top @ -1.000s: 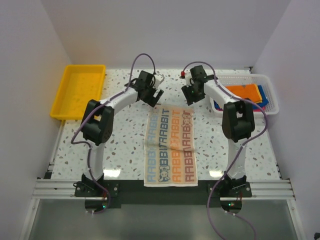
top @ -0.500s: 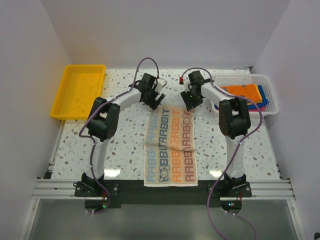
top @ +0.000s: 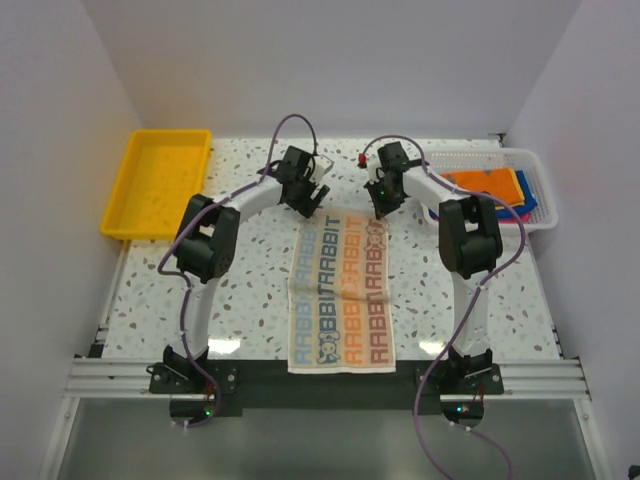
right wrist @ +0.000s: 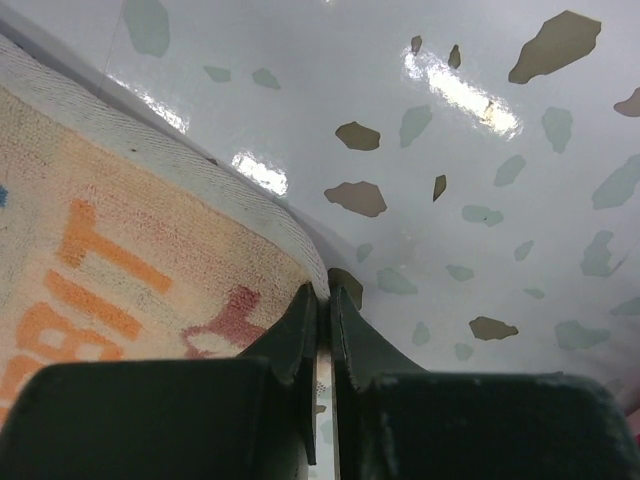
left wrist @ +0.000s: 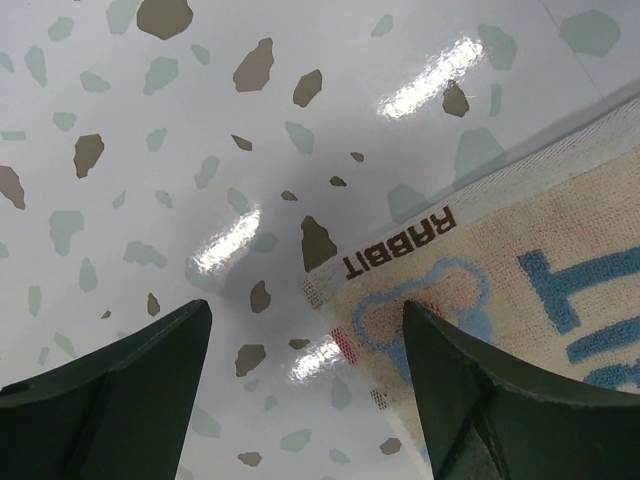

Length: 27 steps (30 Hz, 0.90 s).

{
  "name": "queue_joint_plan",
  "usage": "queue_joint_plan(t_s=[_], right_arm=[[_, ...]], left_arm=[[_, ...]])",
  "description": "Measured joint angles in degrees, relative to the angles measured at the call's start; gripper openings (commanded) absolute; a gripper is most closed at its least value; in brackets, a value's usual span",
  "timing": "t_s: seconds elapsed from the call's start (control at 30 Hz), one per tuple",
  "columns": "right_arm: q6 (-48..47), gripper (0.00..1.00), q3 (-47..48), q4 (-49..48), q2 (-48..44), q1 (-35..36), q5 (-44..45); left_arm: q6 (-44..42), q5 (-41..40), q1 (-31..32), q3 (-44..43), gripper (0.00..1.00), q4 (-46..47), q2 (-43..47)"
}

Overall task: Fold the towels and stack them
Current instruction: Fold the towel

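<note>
The cream terry towel printed with orange and blue lettering (top: 343, 290) lies flat on the speckled white table (top: 250, 290), running from the middle of the near edge toward the centre. The other towels sit in the white mesh basket (top: 545, 215) at the far right corner.

The right gripper (right wrist: 322, 290) has its fingers pressed together right at the towel's far right corner, but on the hem's very margin. Whether any cloth is caught between them cannot be told. If the fingers hold only a thread of hem, or nothing, the corner would likely slip out on lifting. The left gripper (left wrist: 305, 310) has its fingers apart, straddling the far left corner without touching it. If it closes late or off the hem, one side would rise alone and the fold would skew.

A second earlier both arms were held back from the towel and the right fingers were half apart. Now both are down at the corners.
</note>
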<state>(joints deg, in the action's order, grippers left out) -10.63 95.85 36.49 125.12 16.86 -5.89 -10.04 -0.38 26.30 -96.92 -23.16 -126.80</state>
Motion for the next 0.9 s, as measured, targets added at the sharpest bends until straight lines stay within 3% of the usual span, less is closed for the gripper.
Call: queue_joint_plan(t_s=[0.4,0.57,0.73,0.9], right_arm=[[-0.2,0.0,-1.4,-1.4,-0.8,0.0,-0.1],[-0.4,0.0,-1.9,-1.9,-1.0,0.0,0.0],[-0.4,0.0,-2.1,-2.1,-1.2,0.0,0.0],[-0.4,0.0,-2.6,-2.6,-1.6,0.0,0.3]], left_arm=[[3.5,1.1,0.0,-1.2,0.6,1.4,-1.2],[4.0,1.5,0.0,-1.7,0.59,1.3,-2.2],[4.7,1.6,0.2,-2.7,0.52,0.9,-2.9],[6.3,0.9,0.9,-1.9,0.35,1.0,-2.8]])
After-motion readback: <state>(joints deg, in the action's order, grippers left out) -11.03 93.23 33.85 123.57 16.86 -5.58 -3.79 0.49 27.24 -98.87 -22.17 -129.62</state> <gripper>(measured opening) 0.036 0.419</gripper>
